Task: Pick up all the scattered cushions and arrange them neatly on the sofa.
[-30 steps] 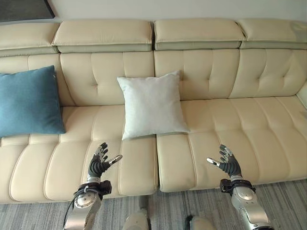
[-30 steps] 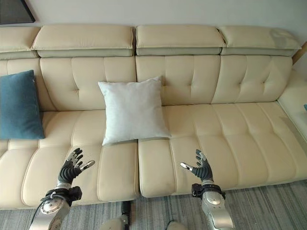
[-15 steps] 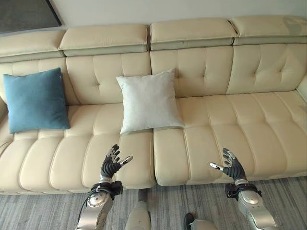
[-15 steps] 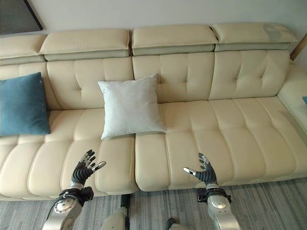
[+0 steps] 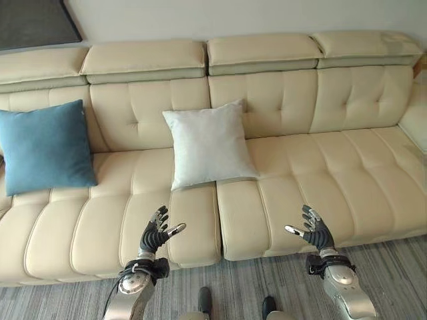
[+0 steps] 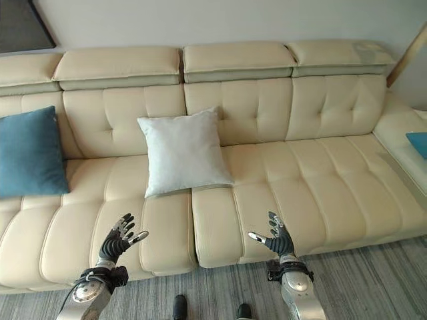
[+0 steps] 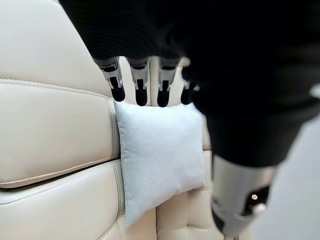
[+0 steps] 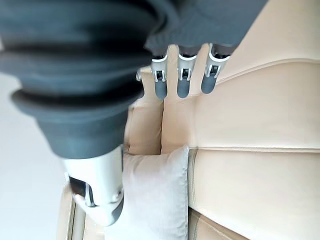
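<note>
Cushions on the sofa, a white one at mid-seat and a blue one far left, look soft and light, so we'd take them by opposite edges with our left hand and right hand, both spread and empty.

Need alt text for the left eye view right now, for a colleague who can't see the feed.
Two open robot hands, left hand and right hand, hover empty over the front edge of a cream sofa. A white cushion leans against the backrest near the middle, and a blue cushion leans at the sofa's left end.
</note>
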Available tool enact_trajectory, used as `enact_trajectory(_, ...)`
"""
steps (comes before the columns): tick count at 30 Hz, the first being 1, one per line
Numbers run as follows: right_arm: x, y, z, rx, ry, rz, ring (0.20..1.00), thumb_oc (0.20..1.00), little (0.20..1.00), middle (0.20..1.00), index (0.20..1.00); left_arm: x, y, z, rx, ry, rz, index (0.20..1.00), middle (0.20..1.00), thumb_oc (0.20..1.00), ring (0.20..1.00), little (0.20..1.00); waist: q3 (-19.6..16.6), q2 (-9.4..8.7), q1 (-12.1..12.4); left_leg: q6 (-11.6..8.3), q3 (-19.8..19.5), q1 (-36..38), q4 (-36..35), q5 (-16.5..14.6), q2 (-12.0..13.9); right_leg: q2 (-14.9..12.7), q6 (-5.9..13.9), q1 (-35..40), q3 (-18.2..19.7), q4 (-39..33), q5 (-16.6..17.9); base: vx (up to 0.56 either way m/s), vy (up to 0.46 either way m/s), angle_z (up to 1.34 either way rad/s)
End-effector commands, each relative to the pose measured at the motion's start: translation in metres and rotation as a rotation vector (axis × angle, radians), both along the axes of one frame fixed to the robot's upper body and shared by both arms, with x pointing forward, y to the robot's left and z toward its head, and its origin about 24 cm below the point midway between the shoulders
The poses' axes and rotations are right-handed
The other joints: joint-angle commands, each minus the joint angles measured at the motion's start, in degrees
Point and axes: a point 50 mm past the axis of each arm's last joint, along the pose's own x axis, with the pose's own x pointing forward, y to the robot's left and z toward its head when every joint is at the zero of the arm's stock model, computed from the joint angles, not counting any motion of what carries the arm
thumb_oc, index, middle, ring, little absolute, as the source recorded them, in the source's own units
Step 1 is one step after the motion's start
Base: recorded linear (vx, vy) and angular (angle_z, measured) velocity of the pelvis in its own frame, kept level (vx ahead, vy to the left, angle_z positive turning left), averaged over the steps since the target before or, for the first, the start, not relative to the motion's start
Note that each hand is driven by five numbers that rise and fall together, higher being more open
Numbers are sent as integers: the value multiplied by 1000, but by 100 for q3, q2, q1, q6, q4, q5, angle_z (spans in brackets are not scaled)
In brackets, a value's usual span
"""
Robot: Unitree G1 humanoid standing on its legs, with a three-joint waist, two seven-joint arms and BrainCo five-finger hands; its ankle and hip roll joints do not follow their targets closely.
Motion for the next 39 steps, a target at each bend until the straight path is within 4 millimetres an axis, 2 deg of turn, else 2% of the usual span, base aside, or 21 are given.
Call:
enact_trajectory(1,10,-7,20,-7,-103,-22,1000,1000,1000,1000,1000,10,2,18,21,-95,-24,1000,1000,1000,1000,1000,91,-7,-94,-119,25,301,5,-785,53,327,-31,-498,40,183,-109,-150,122,-59)
enact_trajectory(4,10,-7,19,-8,-101,-45,1000,1000,1000,1000,1000,16,4,20,47,-102,-29,1000,1000,1000,1000,1000,211,-36,-212,-68,410,258,0,-808,62,245,109,-831,151,314,20,-144,69,-70)
enact_trajectory(5,12,-5,19,-1,-106,-53,1000,1000,1000,1000,1000,18,6,22,60,-111,-23,1000,1000,1000,1000,1000,288,-16,-203,-69,627,249,14,-833,139,165,133,-928,-80,456,-2,-225,28,-81)
enact_trajectory(8,14,-2,19,7,-114,-51,1000,1000,1000,1000,1000,19,10,24,68,-118,-14,1000,1000,1000,1000,1000,298,45,-146,-112,1247,225,33,-794,326,-244,25,-892,-1245,854,-192,-144,24,-141)
enact_trajectory(10,13,-3,20,-1,-113,-48,1000,1000,1000,1000,1000,16,10,23,61,-113,-9,1000,1000,1000,1000,1000,260,65,-127,-138,1555,345,38,-865,413,-376,53,-778,-1544,1128,-366,-12,7,-174)
enact_trajectory(12,12,-5,21,-8,-115,-49,1000,1000,1000,1000,1000,16,11,23,57,-112,-9,1000,1000,1000,1000,1000,234,21,-110,-141,1906,396,131,-884,470,-464,63,-711,-1815,1195,-343,-40,-35,-126)
enact_trajectory(13,12,-5,21,-8,-115,-49,1000,1000,1000,1000,1000,16,11,23,57,-112,-9,1000,1000,1000,1000,1000,234,21,-105,-142,1910,398,131,-885,470,-464,63,-712,-1810,1196,-343,-16,-68,-110)
enact_trajectory(14,14,-5,22,-12,-120,-49,1000,1000,1000,1000,1000,17,10,24,55,-120,-11,1000,1000,1000,1000,1000,211,-4,-70,-146,2191,449,210,-911,508,-558,66,-646,-2222,1186,-298,15,-78,-95)
enact_trajectory(16,15,-5,22,-19,-118,-44,1000,1000,1000,1000,1000,22,6,27,52,-132,-29,1000,1000,1000,1000,1000,135,-42,-90,-194,2547,557,242,-943,571,-630,77,-629,-2657,1134,-262,68,-170,-128)
enact_trajectory(20,11,-7,20,-9,-107,-55,1000,1000,1000,1000,1000,28,0,31,42,-151,-48,1000,1000,1000,1000,1000,100,-43,-244,-320,2644,556,479,-957,732,-443,22,-523,-2489,774,-335,106,-216,-69)
enact_trajectory(23,7,-13,20,2,-105,-76,1000,1000,1000,1000,1000,31,-5,31,28,-159,-64,1000,1000,1000,1000,1000,139,-11,-395,-444,2700,548,1145,-1126,999,-270,-149,-427,-2245,701,-505,154,-223,-31)
enact_trajectory(24,8,-13,21,0,-111,-70,1000,1000,1000,1000,1000,32,-7,32,24,-166,-68,1000,1000,1000,1000,1000,184,-18,-394,-486,2643,439,1692,-1247,1173,-176,-236,-348,-2112,638,-595,185,-235,-45)
enact_trajectory(26,12,-15,26,-18,-127,-56,1000,1000,1000,1000,1000,32,-8,33,12,-172,-62,1000,1000,1000,1000,1000,260,-3,-325,-556,2202,240,2488,-1105,1305,17,-374,-220,-1829,536,-713,207,-195,-60)
enact_trajectory(27,14,-15,28,-26,-134,-47,1000,1000,1000,1000,1000,31,-8,33,4,-173,-51,1000,1000,1000,1000,1000,288,23,-257,-569,1875,124,2729,-1060,1288,110,-430,-172,-1707,483,-760,205,-111,-79)
enact_trajectory(28,17,-14,30,-29,-143,-35,1000,1000,1000,1000,1000,29,-9,31,-2,-169,-45,1000,1000,1000,1000,1000,315,31,-159,-509,1395,-51,2855,-1143,1059,173,-464,-131,-1543,442,-776,134,-36,-108)
enact_trajectory(29,19,-14,33,-33,-153,-22,1000,1000,1000,1000,1000,27,-10,29,-12,-164,-39,1000,1000,1000,1000,1000,346,-14,-51,-358,945,-318,2777,-1199,687,142,-476,-164,-1381,411,-681,134,17,-121)
enact_trajectory(31,18,-13,32,-35,-150,-9,1000,1000,1000,1000,1000,23,-11,25,-30,-148,-28,1000,1000,1000,1000,1000,373,-30,100,-300,337,-498,2421,-1399,404,172,-402,-101,-1058,336,-691,172,37,-129)
enact_trajectory(32,18,-14,32,-38,-150,-10,1000,1000,1000,1000,1000,21,-12,23,-30,-141,-27,1000,1000,1000,1000,1000,360,-47,165,-302,87,-653,2220,-1313,325,183,-375,-72,-940,266,-673,237,42,-89)
enact_trajectory(36,21,-15,29,-55,-139,-6,1000,1000,1000,1000,1000,16,-7,19,-17,-121,1,1000,1000,1000,1000,1000,415,70,486,-405,-996,-1128,943,-449,-26,489,-373,137,-524,163,-766,220,55,-63)
enact_trajectory(37,21,-15,29,-55,-139,-6,1000,1000,1000,1000,1000,16,-7,19,-17,-121,1,1000,1000,1000,1000,1000,415,69,486,-405,-996,-1124,936,-446,-27,487,-373,137,-524,165,-767,208,51,-85)
enact_trajectory(39,21,-16,29,-62,-137,-13,1000,1000,1000,1000,1000,18,-3,21,4,-129,11,1000,1000,1000,1000,1000,531,111,612,-503,-1018,-1458,596,-155,-47,619,-397,332,-292,103,-876,246,88,-71)
